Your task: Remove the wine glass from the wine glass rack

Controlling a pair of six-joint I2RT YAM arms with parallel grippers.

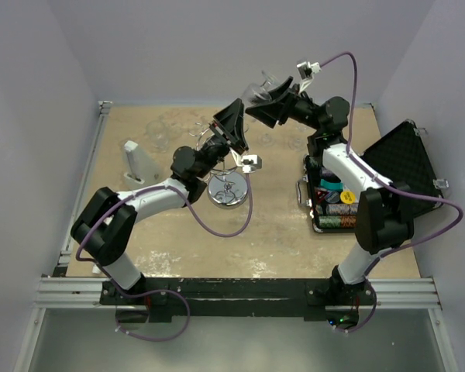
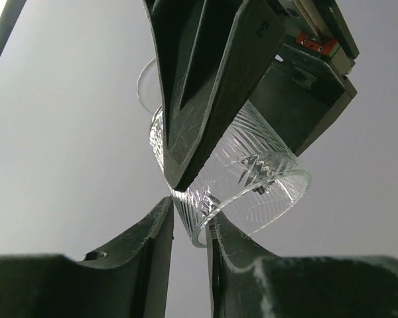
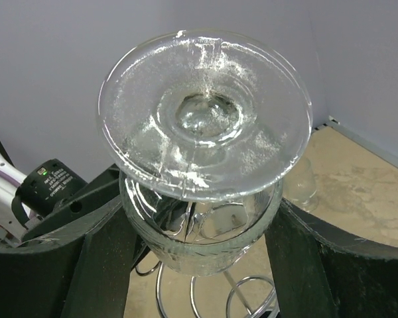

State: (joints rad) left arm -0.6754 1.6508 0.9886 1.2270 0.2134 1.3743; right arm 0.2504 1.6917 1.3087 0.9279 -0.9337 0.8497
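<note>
The clear wine glass (image 1: 257, 89) is upside down, foot up, held in the air above and right of the chrome wine glass rack (image 1: 227, 190). My right gripper (image 1: 267, 105) is shut on its bowl; in the right wrist view its fingers (image 3: 106, 258) flank the wine glass (image 3: 205, 112), with the rack's curled hooks (image 3: 245, 298) below. My left gripper (image 1: 234, 124) points up at the glass from below. In the left wrist view the left gripper (image 2: 191, 218) is closed narrowly on the rim of the wine glass (image 2: 252, 179), under the right gripper's fingers (image 2: 205, 86).
Other clear glasses (image 1: 159, 132) stand at the back left of the table; one shows in the right wrist view (image 3: 298, 182). A white stand (image 1: 137, 161) is at the left. An open black case (image 1: 403, 163) with poker chips (image 1: 337, 205) lies at the right.
</note>
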